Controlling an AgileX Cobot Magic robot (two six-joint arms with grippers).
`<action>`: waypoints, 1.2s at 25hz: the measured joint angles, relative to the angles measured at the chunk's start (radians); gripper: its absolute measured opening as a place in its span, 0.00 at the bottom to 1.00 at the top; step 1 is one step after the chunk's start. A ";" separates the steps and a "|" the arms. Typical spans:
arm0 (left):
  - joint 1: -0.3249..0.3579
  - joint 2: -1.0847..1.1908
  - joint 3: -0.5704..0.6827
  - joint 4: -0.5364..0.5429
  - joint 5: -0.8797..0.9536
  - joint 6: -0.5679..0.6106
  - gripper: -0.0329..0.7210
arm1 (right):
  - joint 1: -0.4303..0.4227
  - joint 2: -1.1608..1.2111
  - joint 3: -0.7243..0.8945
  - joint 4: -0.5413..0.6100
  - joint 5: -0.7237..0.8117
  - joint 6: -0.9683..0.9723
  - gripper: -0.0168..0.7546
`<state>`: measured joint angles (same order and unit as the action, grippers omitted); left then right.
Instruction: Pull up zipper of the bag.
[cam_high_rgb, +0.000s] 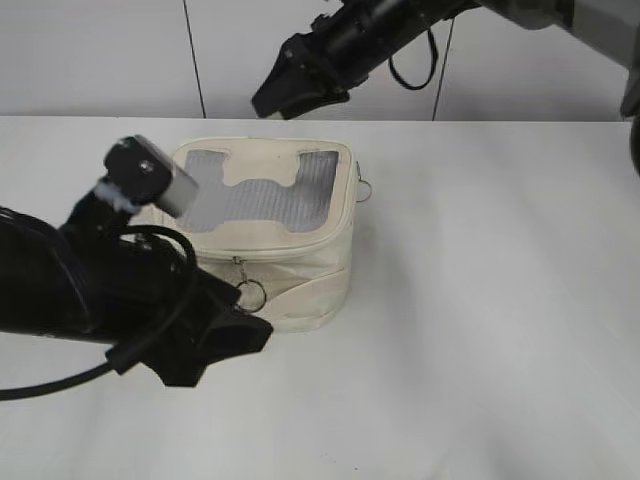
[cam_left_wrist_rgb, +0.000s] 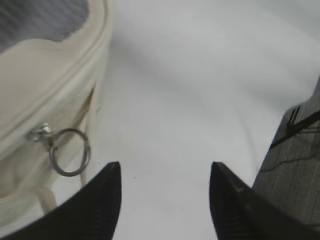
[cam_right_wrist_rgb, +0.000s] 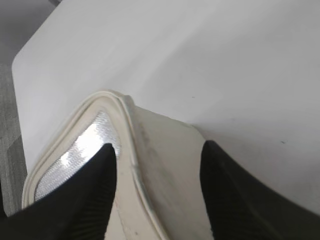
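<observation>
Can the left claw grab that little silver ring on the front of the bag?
Probably yes. The left claw is open, and the silver ring hangs free on the bag just beside its left finger. Nothing sits between them; it only needs a small sideways shift.

bag (cam_high_rgb: 300, 270): matt cream cloth, grey mesh | zipper (cam_left_wrist_rgb: 67, 150): shiny metal ring | table (cam_high_rgb: 480, 330): smooth white
</observation>
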<state>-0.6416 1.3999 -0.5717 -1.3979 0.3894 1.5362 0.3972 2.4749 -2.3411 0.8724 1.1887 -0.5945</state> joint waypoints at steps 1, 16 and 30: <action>0.028 -0.018 0.000 0.023 0.011 -0.041 0.64 | -0.018 -0.007 -0.004 -0.027 0.007 0.023 0.57; 0.394 0.354 -0.787 0.334 0.512 -0.201 0.63 | -0.307 -0.492 0.971 0.214 -0.309 -0.413 0.43; 0.307 0.808 -1.337 0.563 0.816 -0.350 0.63 | -0.307 -0.575 1.374 0.792 -0.395 -1.207 0.59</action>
<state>-0.3344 2.2083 -1.9083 -0.8346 1.2054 1.1858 0.0899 1.8995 -0.9675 1.6644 0.7941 -1.8014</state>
